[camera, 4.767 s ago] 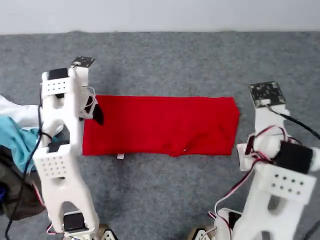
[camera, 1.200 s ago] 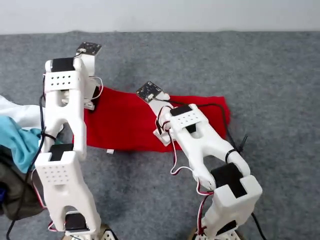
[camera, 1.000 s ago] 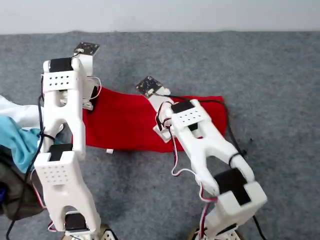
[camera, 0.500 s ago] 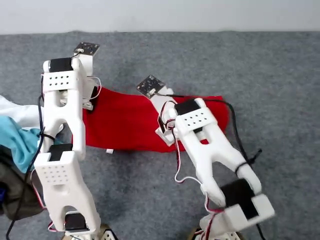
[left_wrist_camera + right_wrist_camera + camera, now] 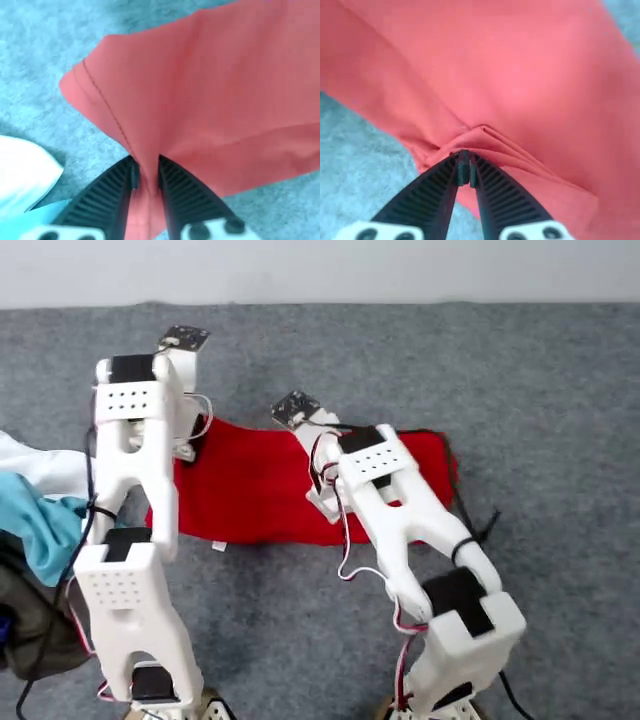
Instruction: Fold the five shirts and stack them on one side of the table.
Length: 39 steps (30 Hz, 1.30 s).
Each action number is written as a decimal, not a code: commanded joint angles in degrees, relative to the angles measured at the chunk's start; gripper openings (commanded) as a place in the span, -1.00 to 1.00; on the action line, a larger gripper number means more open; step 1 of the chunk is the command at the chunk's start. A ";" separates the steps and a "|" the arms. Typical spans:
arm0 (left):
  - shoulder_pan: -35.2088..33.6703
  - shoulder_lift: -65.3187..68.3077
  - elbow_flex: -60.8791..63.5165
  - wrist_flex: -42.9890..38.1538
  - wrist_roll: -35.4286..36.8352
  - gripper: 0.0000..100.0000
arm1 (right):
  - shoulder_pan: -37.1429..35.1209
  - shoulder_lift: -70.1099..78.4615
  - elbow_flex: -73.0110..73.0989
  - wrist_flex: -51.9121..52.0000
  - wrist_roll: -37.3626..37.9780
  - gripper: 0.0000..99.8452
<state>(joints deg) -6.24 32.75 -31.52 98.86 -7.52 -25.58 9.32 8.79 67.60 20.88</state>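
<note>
one red shirt [image 5: 250, 495], a long flat band: its hemmed edge is clamped between the left gripper [image 5: 145, 175] fingers, a bunched ridge between the right gripper [image 5: 464, 167] fingers; the high view adds heaped clothes [image 5: 35, 530] close beside the left one.

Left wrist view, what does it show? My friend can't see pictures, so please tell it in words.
The left gripper pinches a fold of the red shirt between its black ridged fingers, so the cloth bunches into a ridge. The grey table lies beneath, with a white cloth nearby.
</note>
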 commanded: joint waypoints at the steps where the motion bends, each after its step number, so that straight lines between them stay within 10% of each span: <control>1: 2.99 -7.21 -1.45 1.76 0.53 -0.97 | 2.51 -9.10 -3.08 4.88 -0.53 -0.98; 21: 34.73 -12.31 -2.42 -0.35 8.79 -0.97 | 42.07 -42.15 9.41 24.13 9.85 -0.98; 39: 42.73 16.88 -37.85 -2.90 14.42 -0.97 | 50.24 -77.58 42.46 21.49 16.44 -0.98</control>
<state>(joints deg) 36.13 48.75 -63.16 96.75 6.46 24.09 -63.65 49.67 89.41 36.79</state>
